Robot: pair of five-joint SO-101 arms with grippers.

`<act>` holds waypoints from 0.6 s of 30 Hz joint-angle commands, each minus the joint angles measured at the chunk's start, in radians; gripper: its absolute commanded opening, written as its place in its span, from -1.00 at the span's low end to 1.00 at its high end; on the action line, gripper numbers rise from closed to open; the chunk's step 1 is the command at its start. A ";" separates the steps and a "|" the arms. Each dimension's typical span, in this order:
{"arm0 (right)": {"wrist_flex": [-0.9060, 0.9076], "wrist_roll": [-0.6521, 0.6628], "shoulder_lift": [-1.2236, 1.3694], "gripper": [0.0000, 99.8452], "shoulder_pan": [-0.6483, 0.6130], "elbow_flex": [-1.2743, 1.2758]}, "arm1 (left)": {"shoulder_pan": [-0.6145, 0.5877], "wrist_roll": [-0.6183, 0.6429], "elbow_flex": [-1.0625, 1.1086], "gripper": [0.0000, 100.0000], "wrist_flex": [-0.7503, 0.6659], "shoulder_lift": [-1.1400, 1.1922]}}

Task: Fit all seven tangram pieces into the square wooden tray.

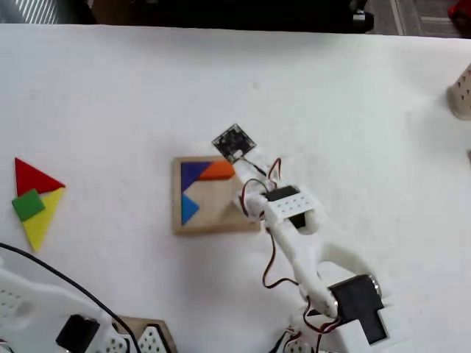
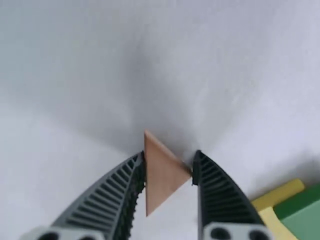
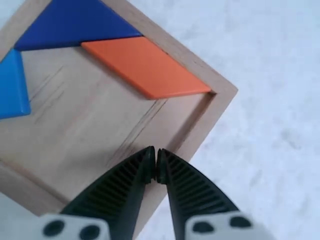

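Three placed pieces (image 1: 193,173) sat in the tray (image 1: 213,229). My right gripper (image 3: 155,160) was closed and empty above it. My left gripper (image 2: 168,159) clamped a tan triangle (image 2: 159,177). Three loose pieces (image 1: 29,204) waited at the tray's nine o'clock.

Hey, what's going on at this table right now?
Two robot arms are doing a tangram puzzle. The wooden tray holds a dark blue triangle, an orange parallelogram and a light blue triangle. The right gripper hangs shut and empty over the tray's bare floor near one corner. The left gripper grips a tan triangle. A red triangle, green square and yellow triangle lie outside the tray.
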 commanded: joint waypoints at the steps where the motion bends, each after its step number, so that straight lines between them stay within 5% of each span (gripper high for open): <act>1: -0.013 0.012 -0.008 -0.96 -0.001 -0.034 | 0.041 -0.038 -0.049 -0.73 0.020 -0.010; 11: -0.010 0.005 -0.050 -0.96 0.065 -0.032 | 0.094 -0.038 -0.259 -0.73 0.264 -0.012; 18: 0.016 -0.114 -0.145 -0.97 0.124 0.005 | 0.189 -0.054 -0.437 -0.73 0.448 -0.012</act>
